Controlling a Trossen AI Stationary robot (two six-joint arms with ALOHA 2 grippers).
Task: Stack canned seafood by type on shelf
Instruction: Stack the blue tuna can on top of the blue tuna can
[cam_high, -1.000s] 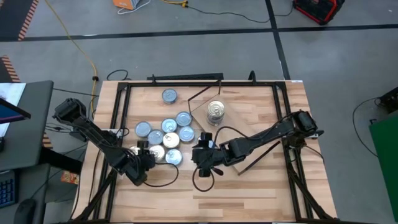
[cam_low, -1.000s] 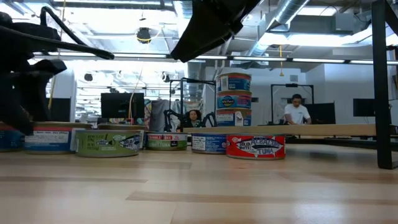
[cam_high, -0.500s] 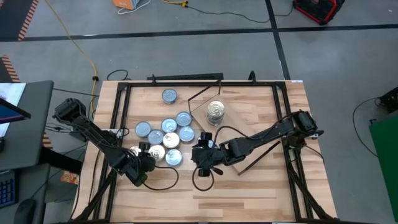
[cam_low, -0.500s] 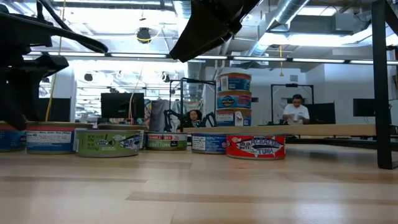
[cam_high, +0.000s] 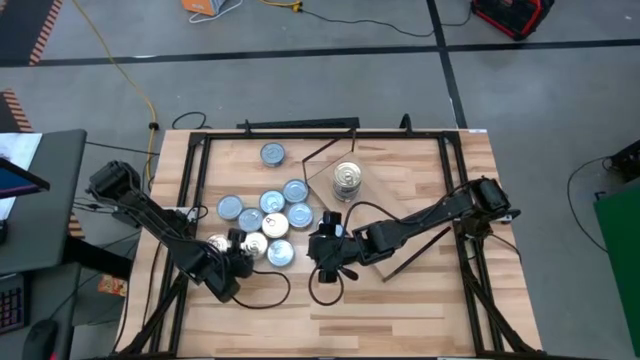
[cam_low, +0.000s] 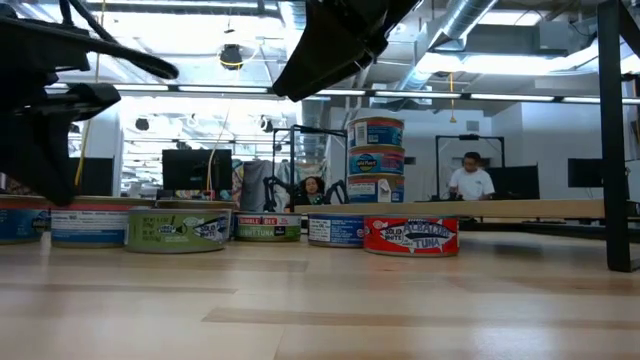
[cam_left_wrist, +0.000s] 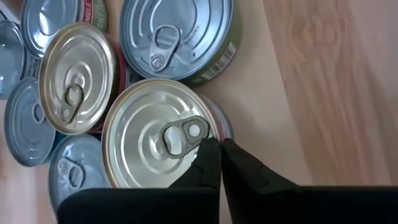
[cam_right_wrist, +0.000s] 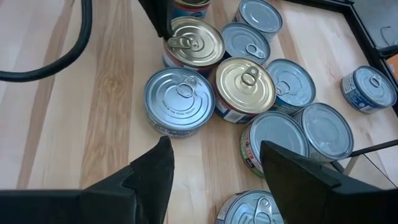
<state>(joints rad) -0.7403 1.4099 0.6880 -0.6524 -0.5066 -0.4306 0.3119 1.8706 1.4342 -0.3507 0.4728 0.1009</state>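
Tins (cam_high: 268, 215) of seafood cluster on the worktop (cam_high: 400, 310), left of the shelf (cam_high: 385, 205), where a stack of tins (cam_high: 346, 179) stands. Left gripper (cam_left_wrist: 220, 152) is closed, fingertips together over the gold-lidded tin (cam_left_wrist: 158, 140) by its pull tab. Right gripper (cam_right_wrist: 214, 165) hangs open above the cluster, holding nothing.

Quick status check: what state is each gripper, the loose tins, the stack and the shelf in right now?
left gripper: shut, fingertips together over a gold-lidded tin, holding nothing.
right gripper: open, empty, above the table beside the cluster.
loose tins: lying flat, lids up, sealed, most bunched together on the table, one apart at the back.
stack of tins: three high, upright on the shelf.
shelf: carries only that stack.
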